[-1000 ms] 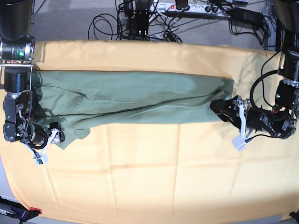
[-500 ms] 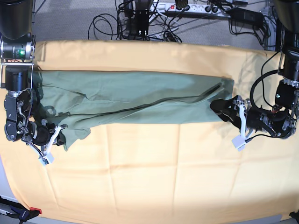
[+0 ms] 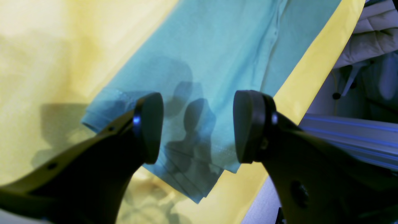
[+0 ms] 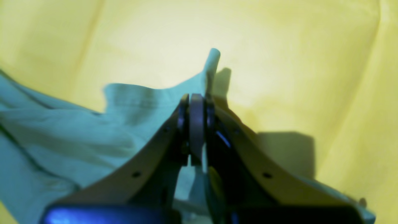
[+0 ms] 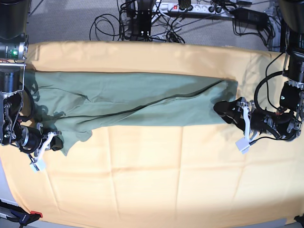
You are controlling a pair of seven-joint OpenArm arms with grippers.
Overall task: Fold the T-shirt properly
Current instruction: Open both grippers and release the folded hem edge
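Right claw (image 4: 196, 124) clenched on T-shirt (image 5: 133, 102) corner at nine o'clock, maybe a sleeve. Left claw (image 3: 199, 124) released, over hem at three o'clock.

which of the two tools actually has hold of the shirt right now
The right tool, shut on a pinch of the T-shirt at its corner. The left tool hangs open above the hem, gripping nothing.

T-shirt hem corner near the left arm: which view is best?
Left wrist. The T-shirt hem corner lies sharp between the open left end effector fingers. Base shows that end small beside the arm. Right wrist shows only the opposite end, pinched in the right end effector.
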